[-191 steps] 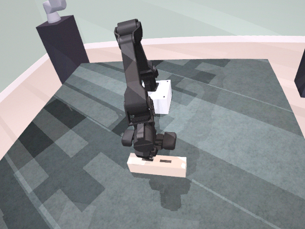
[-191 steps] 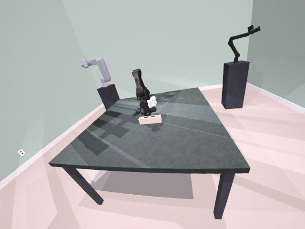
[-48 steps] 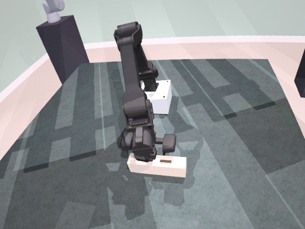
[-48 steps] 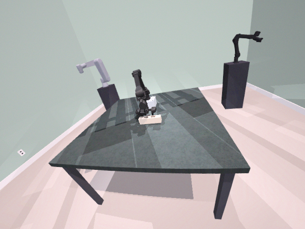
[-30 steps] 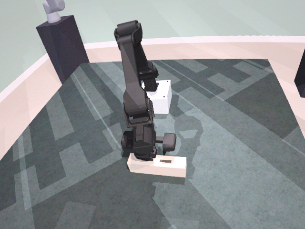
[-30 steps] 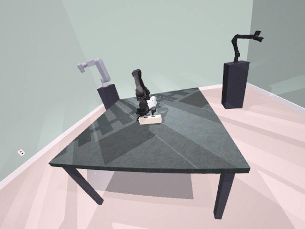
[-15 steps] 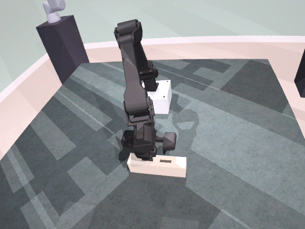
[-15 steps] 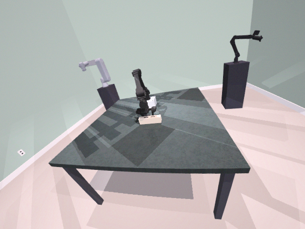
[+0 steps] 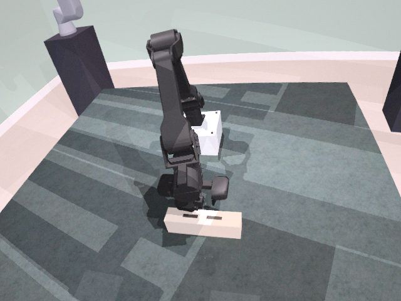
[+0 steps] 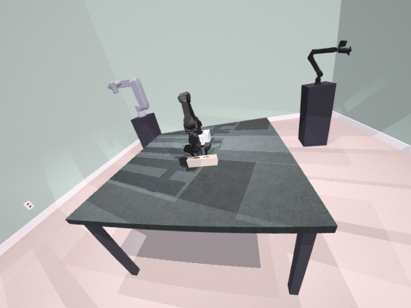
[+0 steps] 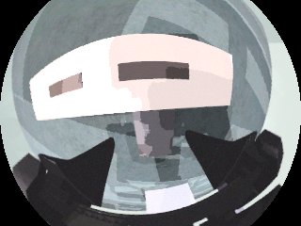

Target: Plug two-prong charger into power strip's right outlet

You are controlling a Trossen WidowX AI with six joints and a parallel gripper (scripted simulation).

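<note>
The gripper [image 9: 194,197] [image 10: 200,153] [image 11: 150,138] stands apart, gripping nothing, on the near side of the white block [image 11: 169,200]. The strip [image 9: 203,223] [image 10: 202,161] [image 11: 134,75] lies nearer still; the charger is hard to make out.

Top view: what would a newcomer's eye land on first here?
The big black arm, reaching down the middle of the table. Next, the pale power strip with two dark slots, just below the arm's open tool, and the white block behind.

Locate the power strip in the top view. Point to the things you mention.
In the top view, the power strip [image 9: 203,228] [image 10: 202,162] [image 11: 188,91] lies on the table, below center, just in front of the open gripper [image 9: 194,194] [image 10: 200,154] [image 11: 150,138].
</note>
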